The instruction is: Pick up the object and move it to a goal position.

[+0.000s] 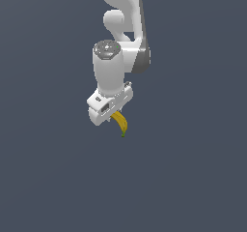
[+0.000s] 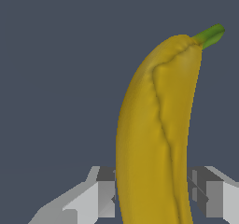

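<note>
The yellow banana [image 1: 120, 123] with a greenish tip sticks out from under my white gripper [image 1: 112, 114] in the exterior view, curving down toward that view's right. In the wrist view the banana [image 2: 154, 134] fills the middle, its green tip far from the hand, and the grey fingers [image 2: 106, 192] press against both its sides. The gripper [image 2: 156, 192] is shut on the banana. Most of the fingers are hidden by the white hand in the exterior view.
A plain dark grey-blue surface [image 1: 48, 178] spreads all around. The white arm [image 1: 123, 18] rises above the hand toward the upper edge of the exterior view. No goal marker shows.
</note>
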### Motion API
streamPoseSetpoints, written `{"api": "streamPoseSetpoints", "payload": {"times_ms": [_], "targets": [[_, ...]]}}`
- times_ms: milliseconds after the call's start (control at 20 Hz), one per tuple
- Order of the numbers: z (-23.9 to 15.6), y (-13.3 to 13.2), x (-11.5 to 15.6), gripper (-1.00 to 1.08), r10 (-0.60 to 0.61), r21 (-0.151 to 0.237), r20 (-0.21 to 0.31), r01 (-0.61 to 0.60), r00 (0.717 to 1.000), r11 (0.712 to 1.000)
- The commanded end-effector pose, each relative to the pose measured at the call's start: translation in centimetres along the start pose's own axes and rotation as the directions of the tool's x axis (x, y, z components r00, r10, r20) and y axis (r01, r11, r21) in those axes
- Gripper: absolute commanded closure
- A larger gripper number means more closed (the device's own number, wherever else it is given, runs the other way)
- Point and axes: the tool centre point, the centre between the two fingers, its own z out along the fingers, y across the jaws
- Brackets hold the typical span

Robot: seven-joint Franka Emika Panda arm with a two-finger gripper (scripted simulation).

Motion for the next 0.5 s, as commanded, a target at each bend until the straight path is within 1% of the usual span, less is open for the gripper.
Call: {"api": "streamPoseSetpoints", "payload": {"times_ms": [0,250,450], "targets": [[-2.0,1.6,-0.2,1.08,-0.001,0.0,-0.001,0.001,1.0,1.0],[-4.6,4.0,-0.5,1.08,0.0,-0.001,0.0,0.0,1.0,1.0],[-6.0,5.2,-0.6,1.08,0.001,-0.001,0.001,-0.001,1.0,1.0]]}}
